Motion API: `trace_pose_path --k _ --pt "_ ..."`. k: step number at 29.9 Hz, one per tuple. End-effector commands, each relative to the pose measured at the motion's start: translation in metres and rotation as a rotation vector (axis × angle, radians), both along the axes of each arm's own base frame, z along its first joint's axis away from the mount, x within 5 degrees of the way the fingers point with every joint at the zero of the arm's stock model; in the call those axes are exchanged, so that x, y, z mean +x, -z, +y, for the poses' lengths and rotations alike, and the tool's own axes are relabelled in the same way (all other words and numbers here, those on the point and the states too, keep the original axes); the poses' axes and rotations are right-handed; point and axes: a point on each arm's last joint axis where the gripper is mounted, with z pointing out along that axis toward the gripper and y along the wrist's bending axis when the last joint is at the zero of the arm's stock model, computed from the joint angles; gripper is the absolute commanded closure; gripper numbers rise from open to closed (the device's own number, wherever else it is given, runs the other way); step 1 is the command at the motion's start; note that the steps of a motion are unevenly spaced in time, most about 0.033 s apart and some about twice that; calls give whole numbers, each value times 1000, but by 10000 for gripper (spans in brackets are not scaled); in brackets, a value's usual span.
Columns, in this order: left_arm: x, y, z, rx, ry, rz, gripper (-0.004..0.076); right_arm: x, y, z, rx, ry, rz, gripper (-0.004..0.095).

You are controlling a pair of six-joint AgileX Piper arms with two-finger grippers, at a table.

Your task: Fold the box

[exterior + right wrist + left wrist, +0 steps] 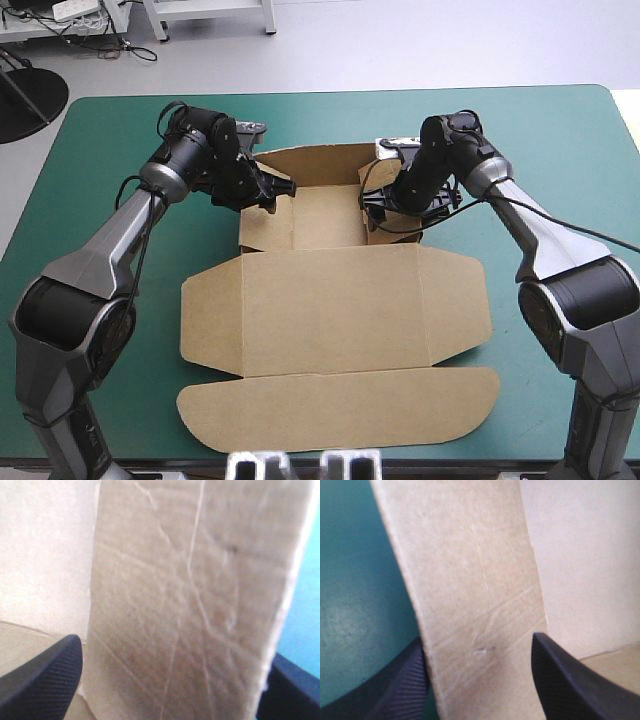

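- Brown box (330,290) on teal-green cover (100,140), rear walls raised (front flaps flat).
- Left gripper (278,188) spread, astride left wall.
- Right gripper (372,205) parted, astride right wall.

No readable text, labels or numbers

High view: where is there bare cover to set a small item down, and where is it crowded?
Bare teal-green cover runs between the box and the far edge, and at both far corners. Crowded: the box's far walls, where the left gripper and right gripper sit.
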Motion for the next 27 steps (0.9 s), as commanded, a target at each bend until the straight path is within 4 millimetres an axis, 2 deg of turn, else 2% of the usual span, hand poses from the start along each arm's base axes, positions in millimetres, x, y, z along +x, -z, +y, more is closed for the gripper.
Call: trace_pose_path --k 1,6,11,14,17,19,24,25,27 --pt "-13 -43 1 -52 4 -65 295 -10 -47 -4 45 -17 -107 113" --pt "-13 -54 2 -62 9 -101 295 -12 -64 -14 37 -2 -161 113" --pt "-14 -62 11 11 -1 -153 295 -16 -84 -33 45 14 -218 113" --pt "-16 -79 18 54 -12 -227 295 -23 -101 -45 46 4 -271 113" --pt "-28 -103 25 78 37 -310 309 -30 -116 -55 47 4 -319 113" --pt "-41 -119 28 97 115 -361 374 -35 -124 -60 47 -1 -342 113" --pt "-89 -165 45 84 219 -497 695 -39 -131 -63 45 -11 -371 113" --pt "-99 -171 49 88 232 -519 731 -39 -132 -63 46 -10 -375 113" --pt "-123 -182 60 94 244 -561 732 -37 -131 -63 49 -7 -386 113"
